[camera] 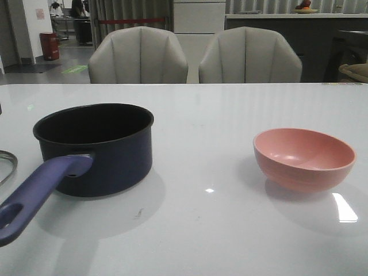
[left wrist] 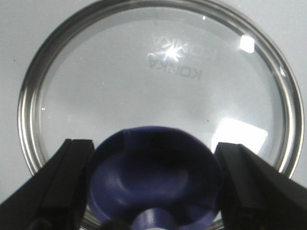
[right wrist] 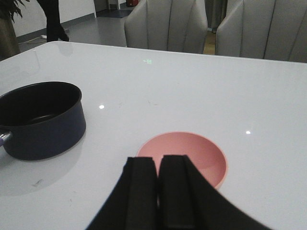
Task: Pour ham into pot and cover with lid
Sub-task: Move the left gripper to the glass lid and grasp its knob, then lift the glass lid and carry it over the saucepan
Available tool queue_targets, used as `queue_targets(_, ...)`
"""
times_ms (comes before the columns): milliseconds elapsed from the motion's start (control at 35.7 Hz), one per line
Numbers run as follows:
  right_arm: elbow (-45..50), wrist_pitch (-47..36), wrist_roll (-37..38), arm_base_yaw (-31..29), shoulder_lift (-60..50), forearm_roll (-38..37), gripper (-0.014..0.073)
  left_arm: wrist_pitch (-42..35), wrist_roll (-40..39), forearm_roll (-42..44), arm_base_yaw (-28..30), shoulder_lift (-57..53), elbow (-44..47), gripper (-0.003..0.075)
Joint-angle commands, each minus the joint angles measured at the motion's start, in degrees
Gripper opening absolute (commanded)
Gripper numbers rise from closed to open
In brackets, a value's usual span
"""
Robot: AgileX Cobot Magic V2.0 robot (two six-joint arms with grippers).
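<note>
The lid (left wrist: 158,86) lies flat on the table, left of the pot (camera: 95,146). The left gripper (left wrist: 152,184) straddles its blue knob (left wrist: 153,177), jaws wide. Glass: rigid, slippery, fragile; grasp the knob only. The right gripper (right wrist: 157,191) is closed, empty.

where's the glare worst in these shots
Left wrist view: bright window patches and a starburst on the glass lid, washing over mirrored lettering. Front view: a white reflection on the table beside the pink bowl. Right wrist view: only small light spots.
</note>
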Motion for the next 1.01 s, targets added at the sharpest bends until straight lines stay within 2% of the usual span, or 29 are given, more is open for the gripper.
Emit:
queue_targets(0, -1.62, -4.04, -0.66, 0.0, 0.36, 0.21, 0.016, 0.43, 0.25, 0.27, 0.01, -2.43, -3.53, 0.0291)
queue_targets(364, -1.62, -4.04, -0.66, 0.0, 0.36, 0.21, 0.016, 4.95, 5.19, -0.79, -1.83, -8.63, -17.52, 0.0291)
queue_targets(533, -1.62, -4.04, -0.66, 0.0, 0.36, 0.21, 0.016, 10.75, 9.99, -2.25, -9.65, -8.9, -24.38, 0.0291)
queue_targets(757, -1.62, -4.04, -0.66, 0.0, 0.36, 0.21, 0.016, 9.95, 11.52, -2.03, -21.24, -7.69, -25.2, 0.0291)
queue_targets(981, -1.62, -4.04, -0.66, 0.0, 0.36, 0.21, 0.016, 14.38, 11.52, -2.14, -25.29, -4.19, -25.2, 0.0291)
